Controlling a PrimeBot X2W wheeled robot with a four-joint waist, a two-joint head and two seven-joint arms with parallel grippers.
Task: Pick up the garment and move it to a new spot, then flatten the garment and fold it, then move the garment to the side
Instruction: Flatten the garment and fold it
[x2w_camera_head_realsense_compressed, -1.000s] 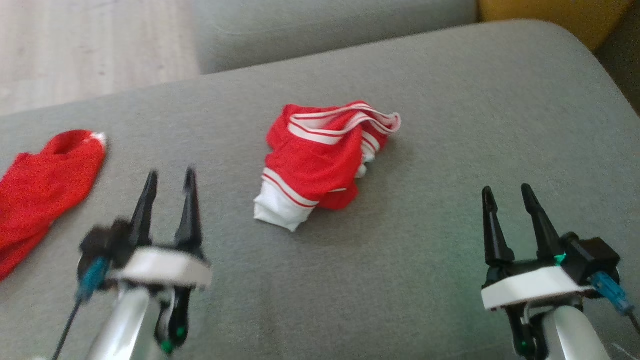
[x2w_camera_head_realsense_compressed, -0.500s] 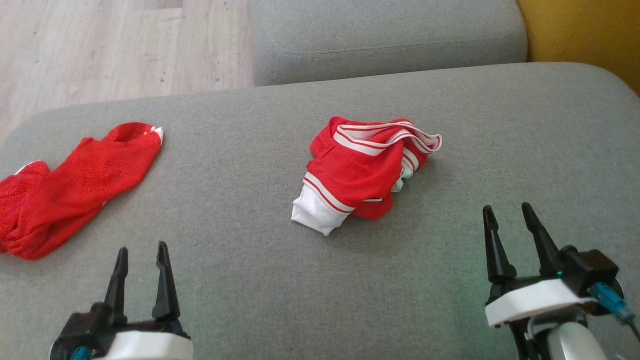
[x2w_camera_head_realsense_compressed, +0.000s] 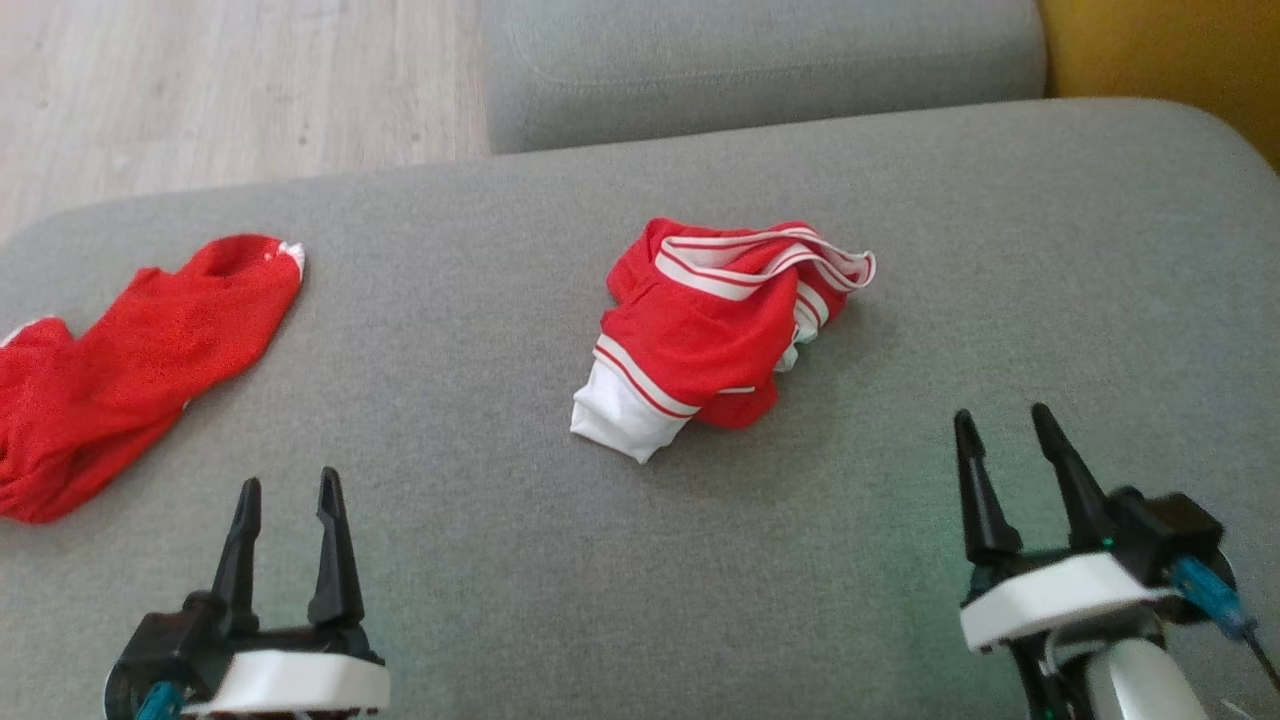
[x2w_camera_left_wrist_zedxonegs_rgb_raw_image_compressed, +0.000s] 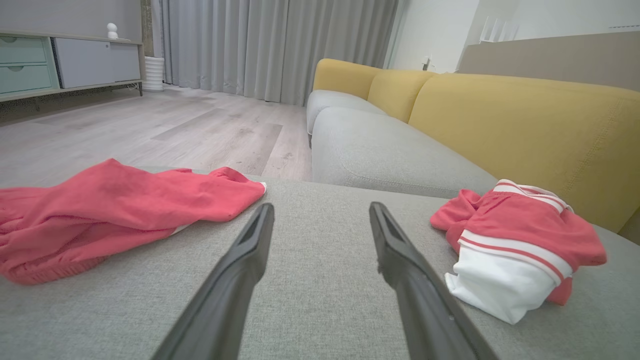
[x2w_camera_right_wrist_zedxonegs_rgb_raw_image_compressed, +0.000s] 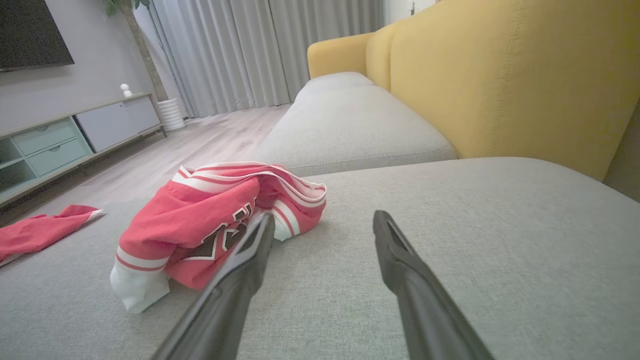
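Since one second ago the head camera has turned, so the whole scene sits a little differently in the head view, and this is no move of the clothes. What really moved is the left gripper, which has drawn back to the near edge, while the right gripper keeps about the same place at the near right. Both claws stand with their jaws spread wide and hold nothing, well apart from any cloth. The garment lies crumpled in a heap in the middle of the grey seat cushion, between the two grippers and farther away than them. I count two pieces of clothing: this red and white one, and a plain red cloth at the left of the same cushion, well apart from it. I count also two grippers with two dark fingers each, and two grey cushions, the second cushion lying beyond the first, with a yellow backrest at the far right. I judge the garment to be light, soft and limp, perhaps a little slippery, so it will sag and open when lifted. Good places to hold seem to be the striped band on its far side, which stands up from the heap, or the white edge at its near left corner. A pinch in the thick middle may catch several layers together.
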